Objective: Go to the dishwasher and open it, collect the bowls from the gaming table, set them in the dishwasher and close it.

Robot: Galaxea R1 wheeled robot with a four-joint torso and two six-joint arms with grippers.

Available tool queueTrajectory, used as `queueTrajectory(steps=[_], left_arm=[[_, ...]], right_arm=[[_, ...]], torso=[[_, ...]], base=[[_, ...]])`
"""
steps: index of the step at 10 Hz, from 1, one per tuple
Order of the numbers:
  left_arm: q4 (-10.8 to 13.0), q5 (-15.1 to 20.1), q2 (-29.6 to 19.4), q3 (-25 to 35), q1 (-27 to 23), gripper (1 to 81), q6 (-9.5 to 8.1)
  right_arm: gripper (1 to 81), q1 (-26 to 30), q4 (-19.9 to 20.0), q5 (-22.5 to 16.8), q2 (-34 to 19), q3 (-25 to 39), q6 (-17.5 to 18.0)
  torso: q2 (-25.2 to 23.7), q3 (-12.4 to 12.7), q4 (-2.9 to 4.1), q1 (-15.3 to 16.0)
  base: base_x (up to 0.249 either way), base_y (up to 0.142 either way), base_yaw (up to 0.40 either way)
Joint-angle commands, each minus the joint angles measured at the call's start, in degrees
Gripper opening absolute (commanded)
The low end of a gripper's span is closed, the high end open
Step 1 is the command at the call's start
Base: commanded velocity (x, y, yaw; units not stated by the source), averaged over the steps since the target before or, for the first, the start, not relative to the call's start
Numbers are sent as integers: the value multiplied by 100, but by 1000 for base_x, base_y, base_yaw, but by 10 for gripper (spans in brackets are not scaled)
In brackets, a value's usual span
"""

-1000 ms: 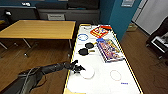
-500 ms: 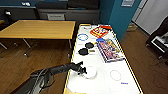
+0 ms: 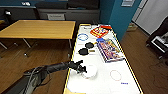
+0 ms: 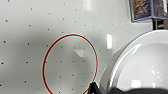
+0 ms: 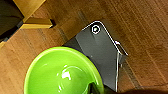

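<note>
White gaming table [image 3: 100,85], left gripper [image 3: 82,69] at white bowl [image 3: 90,71]

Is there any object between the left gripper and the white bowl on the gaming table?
Nothing visible. In the head view the left gripper is already at the rim of the white bowl, on the near part of the gaming table.

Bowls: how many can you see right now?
2. A white bowl sits on the gaming table at the left gripper. A green bowl shows in the right wrist view, above wooden floor. Others may be hidden.
</note>
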Motion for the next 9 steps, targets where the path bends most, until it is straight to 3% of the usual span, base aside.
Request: queueTrajectory(steps=[1, 3, 4, 5, 7, 9], left_arm=[[-151, 165, -1402, 1983, -1511, 10, -12], [-63, 156, -2425, 3033, -1142, 10, 49], [93, 113, -3112, 3660, -914, 10, 162], [304, 78, -3640, 4161, -696, 10, 233], [882, -377, -4946, 5067, -169, 10, 338], [1168, -441, -5658, 5353, 463, 10, 566]], right_arm=[[10, 107, -51, -449, -371, 139, -26], [10, 19, -77, -440, -353, 113, -34], [10, -25, -77, -431, -362, 113, -26], [10, -60, -86, -431, -354, 96, -26], [10, -69, -86, -431, -327, 34, -26], [10, -60, -95, -440, -318, 43, -26]], torso=[[0, 0, 0, 0], [0, 0, 0, 2], [0, 0, 0, 2], [0, 0, 0, 2], [0, 0, 0, 2], [0, 0, 0, 2]], base=[[0, 0, 0], [0, 0, 0], [0, 0, 0], [0, 0, 0], [0, 0, 0], [0, 0, 0]])
